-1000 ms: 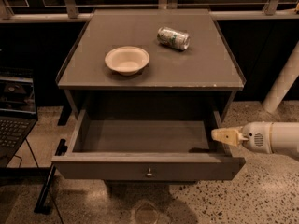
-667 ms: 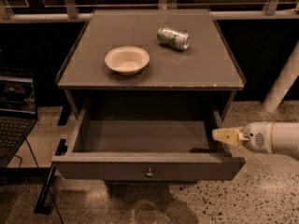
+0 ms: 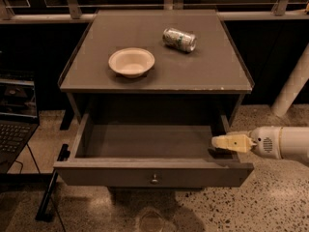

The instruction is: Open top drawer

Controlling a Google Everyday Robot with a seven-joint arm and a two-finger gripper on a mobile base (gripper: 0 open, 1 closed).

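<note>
Looking nearest first, we note a speckled floor [image 3: 270, 202] along the near edge. A dark bar [image 3: 48, 195] slants across it on the left, below the drawer's left corner.

Next back is the top drawer [image 3: 106, 174], standing well out from the cabinet [image 3: 72, 100] towards us. Its flat grey-brown front faces us, with a small round knob [image 3: 154, 179] at the centre. Behind the front, the drawer's floor and side walls lie in view, running back into shadow under the cabinet top.

The gripper [image 3: 217, 142] sits at the drawer's right near corner, just behind the front panel and over the right side wall, its pale yellow tip pointing left. It is open, but we cannot tell whether it touches the drawer. It holds nothing that we can see. The white arm [image 3: 285, 142] behind it runs level out of the right edge.

On the left, at about the same depth, part of a laptop [image 3: 12, 134] shows at the frame edge.

Farther back, the cabinet top [image 3: 212, 71] carries two things. A pale bowl [image 3: 131, 62] stands upright left of centre. A metal can [image 3: 179, 39] lies on its side farther back and to the right, well apart from the bowl.

To the right of the cabinet, a white post [image 3: 292, 86] leans up from the floor. A pale rail [image 3: 38, 18] crosses at the far edge.
</note>
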